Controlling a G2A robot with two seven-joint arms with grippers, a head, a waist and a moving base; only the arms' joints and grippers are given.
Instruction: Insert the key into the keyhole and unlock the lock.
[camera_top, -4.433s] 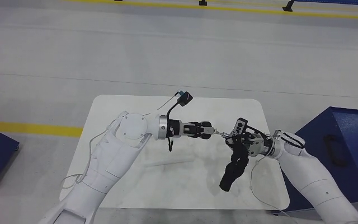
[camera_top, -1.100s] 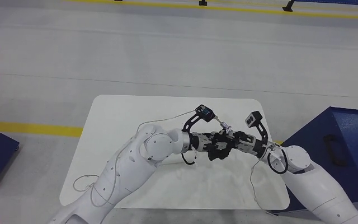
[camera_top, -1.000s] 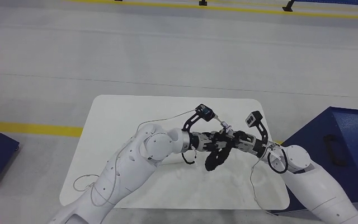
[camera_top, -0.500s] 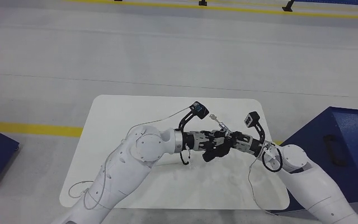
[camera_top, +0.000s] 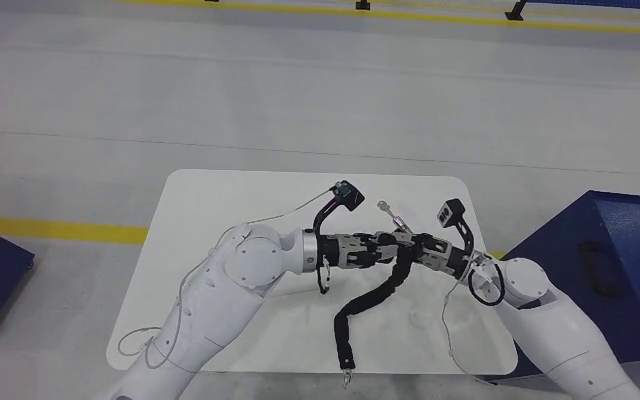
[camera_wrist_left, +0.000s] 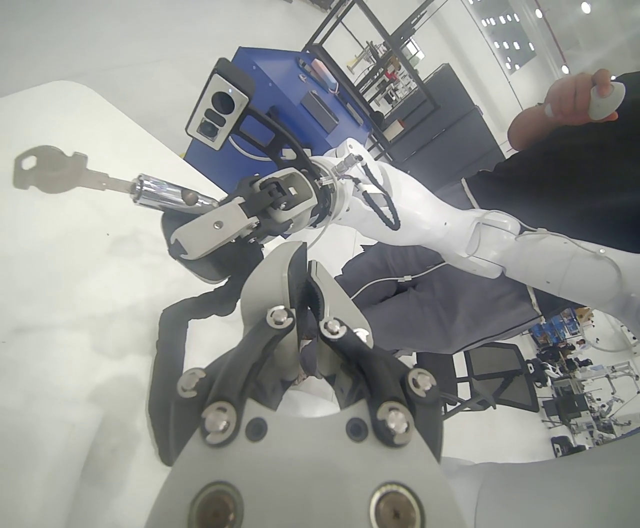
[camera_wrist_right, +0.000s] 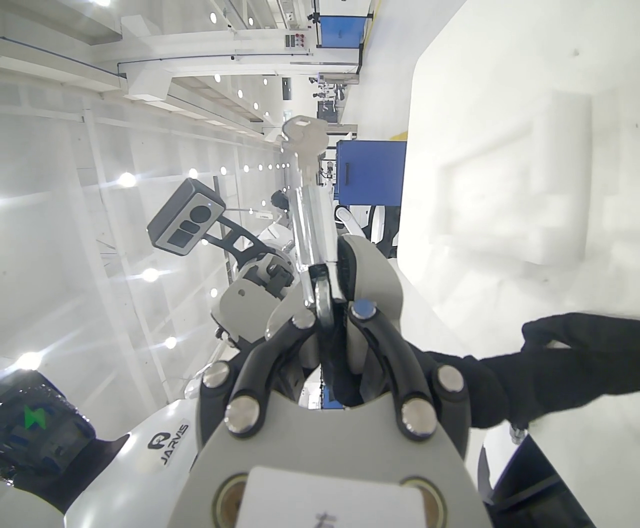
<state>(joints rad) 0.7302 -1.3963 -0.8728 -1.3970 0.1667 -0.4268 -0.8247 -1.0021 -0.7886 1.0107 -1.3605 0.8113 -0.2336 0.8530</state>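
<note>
Above the right half of the counter (camera_top: 210, 220), the right gripper (camera_wrist_right: 325, 270) has its jaws clenched on the chrome lock cylinder (camera_wrist_left: 160, 192), held up off the surface. The key (camera_wrist_left: 50, 170) is seated in the keyhole at the cylinder's end, its bow sticking out away from the jaws. The left gripper (camera_wrist_left: 302, 265) sits just beside the right one, tips facing it, jaws drawn together with nothing I can make out between them. From the lock the black cable (camera_top: 365, 300) hangs down and trails across the counter towards its near edge, where its metal-tipped free end (camera_top: 345, 378) lies.

Judging by that loose end, insertion is done and the unlocking looks done as well, or all but (the cylinder's socket for the cable's tip is hidden inside the right grip, so I cannot confirm it is empty). As I read it, the next move calls for little more than steadily lowering the cylinder to the counter without knocking the key. If the turn was incomplete, it calls instead for a fresh grip on the key's bow by the left jaws and a twist about the cylinder's axis while the right holds firm.

Half a second earlier the cable was bunched in a dark clump between the two grippers; now it hangs stretched out along its length. The left wrist has drawn back slightly from the lock, while the key and cylinder sit in much the same place.
</note>
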